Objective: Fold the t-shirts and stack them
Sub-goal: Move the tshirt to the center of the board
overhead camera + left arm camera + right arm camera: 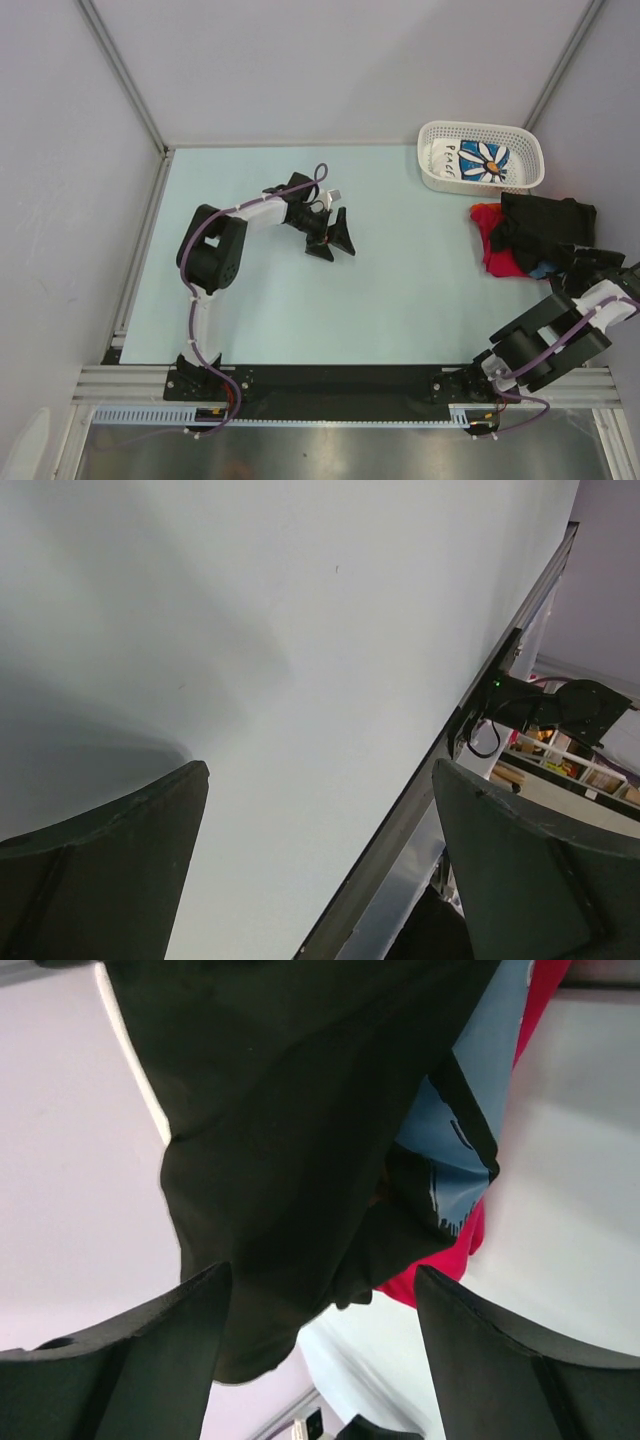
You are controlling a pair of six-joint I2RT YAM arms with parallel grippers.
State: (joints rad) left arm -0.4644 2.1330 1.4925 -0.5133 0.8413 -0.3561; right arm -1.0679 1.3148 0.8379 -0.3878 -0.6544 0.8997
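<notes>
- Right gripper [588, 262]: at the table's near right edge, against the near side of the shirt pile. In the wrist view the right gripper [318, 1282] has its jaws well apart. Black cloth lies in the gap and beyond the fingertips, and neither finger pinches it.
- T-shirt pile: heaped at the right edge of the table [420, 290], between the right gripper and the basket.
  - Black t-shirt [545, 220] on top, rumpled. In the wrist view the black t-shirt [280, 1140] fills about a third of the frame, with a light-blue print patch [470, 1100] along one fold.
  - Red t-shirt [492, 252] beneath, showing at the pile's left side and at the lower edge of the black cloth [445, 1265].
- Left gripper [335, 243]: mid-table, well apart from the pile. Its jaws are spread wide, with nothing between them. The wrist view of the left gripper [320, 770] shows bare table surface and the table's edge between the fingers.
- White lattice basket [432, 172]: far right corner, just beyond the pile. It holds a white t-shirt with blue daisy print [482, 160].
</notes>
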